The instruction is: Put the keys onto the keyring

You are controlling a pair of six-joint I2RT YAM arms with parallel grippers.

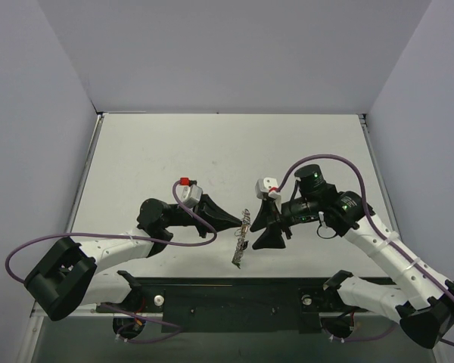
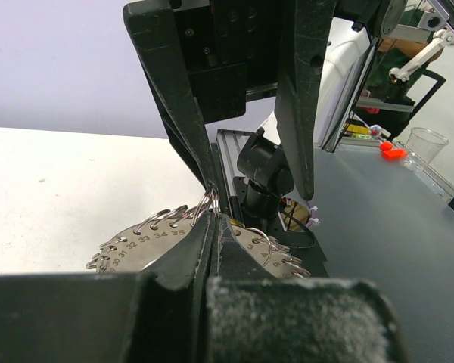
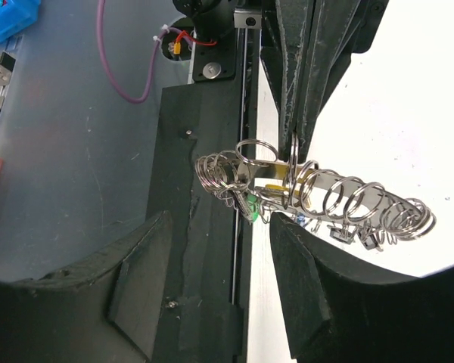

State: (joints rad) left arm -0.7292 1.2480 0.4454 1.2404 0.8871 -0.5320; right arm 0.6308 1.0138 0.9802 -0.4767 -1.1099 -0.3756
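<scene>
The keyring [image 1: 242, 238] is a silvery disc with numbered holes and small split rings round its rim, held upright and edge-on above the table's near edge. My left gripper [image 1: 237, 221] is shut on its rim, which shows in the left wrist view [image 2: 214, 218] at one small ring. My right gripper [image 1: 265, 227] is open, its jaws short of the keyring and pointing at its right face. In the right wrist view the keyring [image 3: 325, 193] hangs beyond that gripper's fingertips [image 3: 318, 280]. A green key head [image 3: 252, 206], a yellow one [image 3: 275, 187] and a bit of blue [image 3: 298, 219] sit among its rings.
The white table [image 1: 227, 159] stretches behind the arms. The black mounting rail [image 1: 227, 299] runs along the near edge just below the keyring. A clear cup [image 2: 424, 144] and an orange bit [image 2: 393, 151] lie off the table.
</scene>
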